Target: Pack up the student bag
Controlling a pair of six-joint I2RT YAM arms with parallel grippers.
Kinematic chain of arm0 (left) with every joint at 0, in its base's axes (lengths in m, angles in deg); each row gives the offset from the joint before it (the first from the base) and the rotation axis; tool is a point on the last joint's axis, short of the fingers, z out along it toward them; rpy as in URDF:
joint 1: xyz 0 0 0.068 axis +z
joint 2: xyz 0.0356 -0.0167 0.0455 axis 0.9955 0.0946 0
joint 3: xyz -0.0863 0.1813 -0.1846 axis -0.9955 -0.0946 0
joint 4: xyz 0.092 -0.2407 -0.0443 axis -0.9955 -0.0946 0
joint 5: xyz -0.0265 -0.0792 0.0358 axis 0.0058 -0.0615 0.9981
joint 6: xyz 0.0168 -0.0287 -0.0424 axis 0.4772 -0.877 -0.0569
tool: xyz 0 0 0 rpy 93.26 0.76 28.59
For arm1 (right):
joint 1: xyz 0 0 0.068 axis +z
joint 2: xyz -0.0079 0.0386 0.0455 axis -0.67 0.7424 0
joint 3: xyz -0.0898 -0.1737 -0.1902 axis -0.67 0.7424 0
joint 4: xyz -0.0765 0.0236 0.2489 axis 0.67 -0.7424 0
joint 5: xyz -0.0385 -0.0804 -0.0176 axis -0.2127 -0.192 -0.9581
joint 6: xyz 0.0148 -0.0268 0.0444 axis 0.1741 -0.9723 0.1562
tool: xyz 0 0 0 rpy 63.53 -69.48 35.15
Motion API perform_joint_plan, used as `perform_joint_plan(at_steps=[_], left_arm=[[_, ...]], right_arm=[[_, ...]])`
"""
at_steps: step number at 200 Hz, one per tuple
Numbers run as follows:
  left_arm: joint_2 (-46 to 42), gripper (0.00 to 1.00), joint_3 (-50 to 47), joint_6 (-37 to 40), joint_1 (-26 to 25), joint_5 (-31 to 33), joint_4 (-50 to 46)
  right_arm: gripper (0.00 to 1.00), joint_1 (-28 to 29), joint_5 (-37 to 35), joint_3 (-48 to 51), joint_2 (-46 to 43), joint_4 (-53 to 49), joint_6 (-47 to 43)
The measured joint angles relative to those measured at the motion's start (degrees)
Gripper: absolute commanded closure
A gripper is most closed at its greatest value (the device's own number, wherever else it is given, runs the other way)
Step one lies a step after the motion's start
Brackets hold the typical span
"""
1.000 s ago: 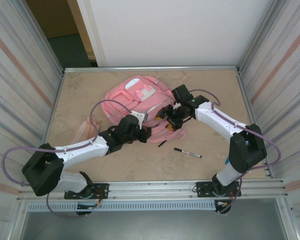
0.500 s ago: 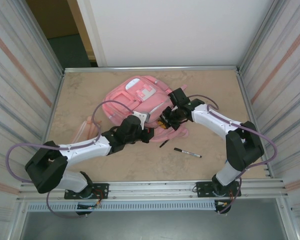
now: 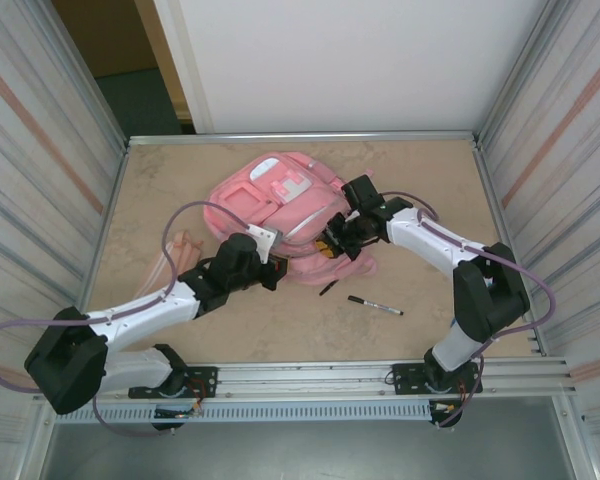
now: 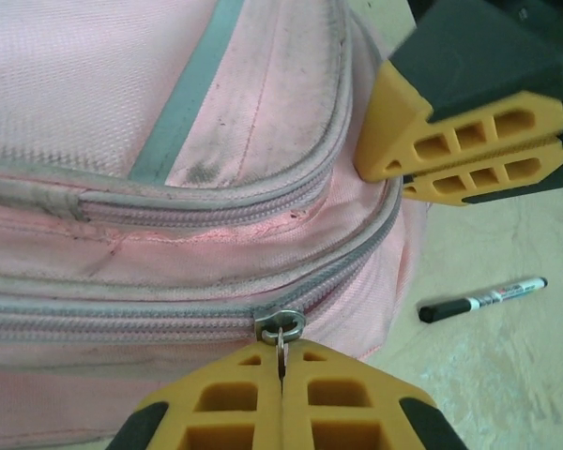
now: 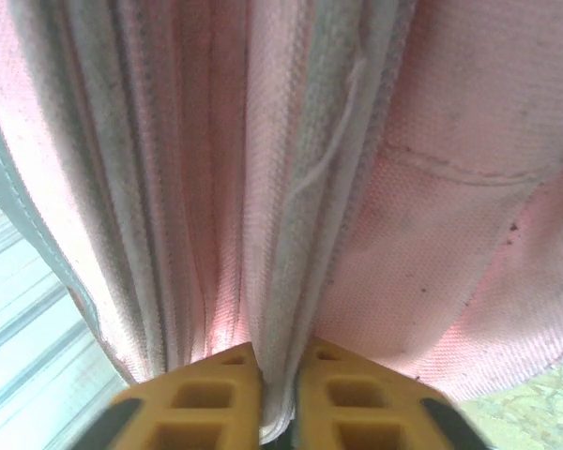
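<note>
Yellow left fingers (image 4: 233, 405) clamp zipper pull (image 4: 281, 330); right fingers (image 5: 206, 396) pinch bag (image 5: 422, 187).

No legible text, brand, number or sign found. Dark print noted on white barrel of marker (image 4: 493, 296), too small and blurred to read. White patch (image 3: 286, 185) on student bag (image 3: 238, 196) checked from top view: no lettering made out. Zip tracks and fabric seen close from both wrist views: no tags or printed labels.
</note>
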Motion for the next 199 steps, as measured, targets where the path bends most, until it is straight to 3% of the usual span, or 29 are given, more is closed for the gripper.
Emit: perform_joint_plan(at_steps=[24, 80, 95, 119, 141, 171, 199], left_arm=[[-0.20, 1.00, 0.00, 0.87, 0.15, -1.25, 0.13], [2.27, 1.00, 0.85, -0.48, -1.40, -6.88, 3.96], [4.85, 1.00, 2.69, -0.48, -3.02, -8.11, 4.33], [8.02, 1.00, 4.13, -0.74, -4.17, -8.37, 5.62], [8.66, 1.00, 4.15, -0.87, -4.46, -8.26, 6.19], [8.00, 1.00, 4.13, -0.63, -4.39, -7.13, 5.44], [3.82, 1.00, 1.90, -0.39, -1.90, -6.88, 6.25]], right_arm=[[0.47, 0.39, -1.16, 0.00, -0.09, -0.20, 3.17], [0.49, 8.35, -13.11, 0.87, -5.70, -3.45, 13.55], [0.56, 9.11, -13.86, 0.87, -5.51, -4.39, 14.95], [0.79, 9.25, -15.39, 0.87, -4.74, -5.11, 16.28], [0.91, 9.22, -16.13, 0.90, -4.33, -5.11, 17.07], [1.00, 8.61, -16.04, 0.92, -4.57, -4.81, 16.44], [1.00, 6.82, -12.94, 1.36, -6.10, -3.48, 14.27]])
